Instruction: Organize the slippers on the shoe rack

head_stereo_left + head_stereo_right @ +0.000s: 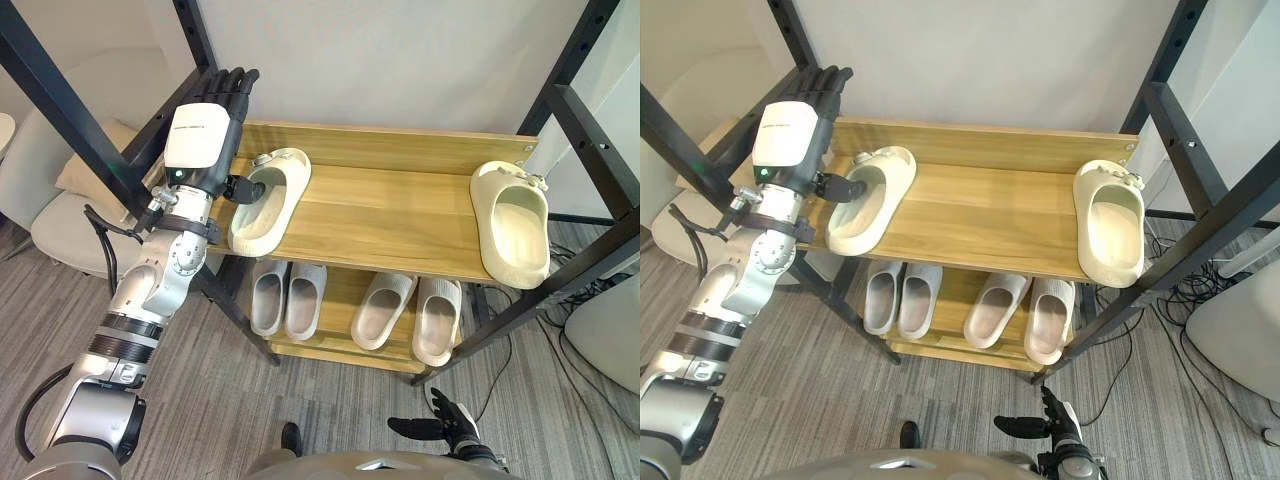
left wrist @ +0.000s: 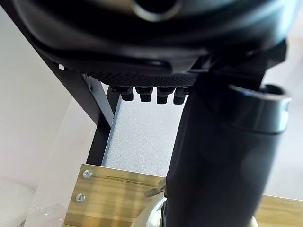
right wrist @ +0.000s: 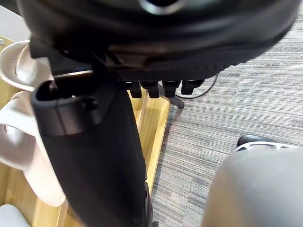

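**A:** What sits closest?

**B:** The right hand [image 1: 440, 428]. It hangs low over the grey carpet [image 1: 300, 390], fingers loosely extended, holding nothing.

**A:** And past it?

**B:** The shoe rack [image 1: 390, 215]. On its lower shelf [image 1: 342, 292] the grey slippers [image 1: 287, 298] lie in two pairs, side by side.

**A:** The top shelf?

**B:** The right cream slipper [image 1: 512, 222] lies at the right end, its near end just over the front edge. Well apart from it, the left cream slipper [image 1: 270, 200] lies slanted at the left end, its near end over the edge too.

**A:** And the left hand?

**B:** The left hand [image 1: 205, 135] stands just beside that left cream slipper, its fingers [image 1: 222, 85] straight and pointing up by the black frame post [image 1: 195, 30], wrapped round nothing. Its thumb [image 1: 245, 187] reaches the slipper's opening; whether it presses there, I cannot tell.

**A:** Farthest back?

**B:** The white wall [image 1: 400, 60], behind the rack.
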Available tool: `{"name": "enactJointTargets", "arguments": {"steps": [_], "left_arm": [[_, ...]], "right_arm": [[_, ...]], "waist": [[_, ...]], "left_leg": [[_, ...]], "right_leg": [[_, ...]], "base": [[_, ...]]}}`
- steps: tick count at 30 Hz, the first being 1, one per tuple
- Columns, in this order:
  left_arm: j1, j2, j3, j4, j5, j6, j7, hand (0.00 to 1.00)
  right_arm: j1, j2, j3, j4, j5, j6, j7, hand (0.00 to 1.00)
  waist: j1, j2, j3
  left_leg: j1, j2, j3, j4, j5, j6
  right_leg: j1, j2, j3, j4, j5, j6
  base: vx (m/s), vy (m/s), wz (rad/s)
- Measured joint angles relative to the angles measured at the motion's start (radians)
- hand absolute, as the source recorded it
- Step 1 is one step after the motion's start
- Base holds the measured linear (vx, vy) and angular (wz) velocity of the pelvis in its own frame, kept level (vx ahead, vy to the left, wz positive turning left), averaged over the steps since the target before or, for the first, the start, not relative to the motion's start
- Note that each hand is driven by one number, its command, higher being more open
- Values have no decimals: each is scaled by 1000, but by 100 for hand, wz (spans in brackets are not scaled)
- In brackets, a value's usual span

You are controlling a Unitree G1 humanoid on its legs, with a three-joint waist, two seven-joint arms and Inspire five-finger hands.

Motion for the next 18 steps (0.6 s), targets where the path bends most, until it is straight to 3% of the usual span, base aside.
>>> {"name": "enactJointTargets", "arguments": {"steps": [18], "left_arm": [[0, -6, -2, 44, -14, 20, -14, 0]], "right_arm": [[13, 9, -21, 0, -1, 2, -26, 100]], "waist": [[-19, 2, 2]], "left_leg": [[-12, 2, 28, 1, -1, 1]], "right_leg": [[-24, -1, 22, -9, 20, -3]], "base": [[-3, 10, -4]]}}
